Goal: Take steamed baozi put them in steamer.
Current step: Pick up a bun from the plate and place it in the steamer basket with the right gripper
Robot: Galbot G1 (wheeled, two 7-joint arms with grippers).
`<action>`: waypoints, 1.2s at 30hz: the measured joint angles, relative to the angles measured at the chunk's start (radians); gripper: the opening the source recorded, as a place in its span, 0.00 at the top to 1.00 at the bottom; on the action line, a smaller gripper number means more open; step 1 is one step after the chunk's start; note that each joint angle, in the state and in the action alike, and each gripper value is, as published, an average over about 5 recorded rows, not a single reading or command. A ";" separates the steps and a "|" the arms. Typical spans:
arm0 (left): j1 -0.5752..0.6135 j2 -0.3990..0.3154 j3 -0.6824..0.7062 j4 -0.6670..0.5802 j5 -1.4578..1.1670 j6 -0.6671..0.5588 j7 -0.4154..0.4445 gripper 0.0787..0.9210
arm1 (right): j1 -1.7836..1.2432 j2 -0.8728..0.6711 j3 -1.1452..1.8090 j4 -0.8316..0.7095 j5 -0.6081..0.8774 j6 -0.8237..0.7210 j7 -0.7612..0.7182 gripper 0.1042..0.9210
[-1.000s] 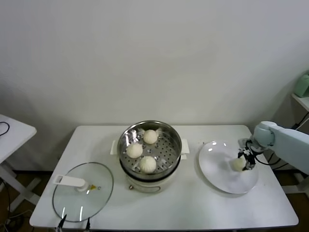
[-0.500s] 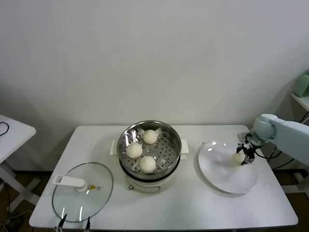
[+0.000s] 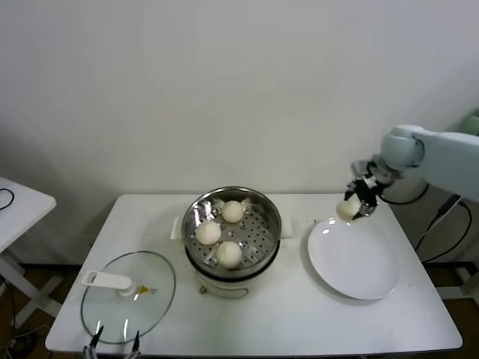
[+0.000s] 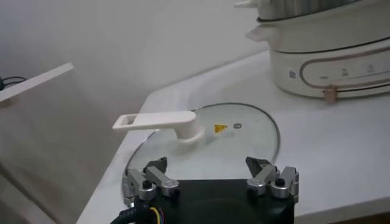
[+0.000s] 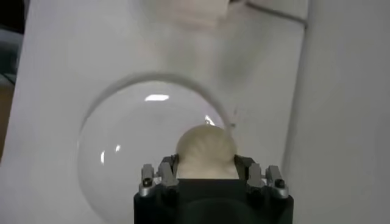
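A: Where is the right arm?

B: It reaches in from the right side, bent at the wrist, up above the back right part of the surface (image 3: 299, 321). The right end effector (image 3: 358, 200) points down and to the left.

A: What are its fingers doing?

B: They are squeezed onto a baozi (image 3: 346, 210), one finger on each side. The baozi hangs in the air.

A: And the left arm?

B: It waits low by the front left corner. The left end effector (image 4: 210, 179) has its fingers spread wide apart, with nothing between them.
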 measured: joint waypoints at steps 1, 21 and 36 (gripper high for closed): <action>-0.001 0.000 0.000 0.000 -0.001 0.000 0.000 0.12 | 0.025 0.010 -0.008 0.018 0.021 -0.007 0.002 0.35; -0.002 -0.006 0.000 -0.003 0.003 0.004 0.003 0.12 | 0.096 0.195 0.066 0.182 0.226 -0.139 0.090 0.35; 0.005 -0.015 -0.012 -0.006 0.002 0.003 0.003 0.12 | -0.113 0.310 0.180 0.106 0.136 -0.173 0.135 0.35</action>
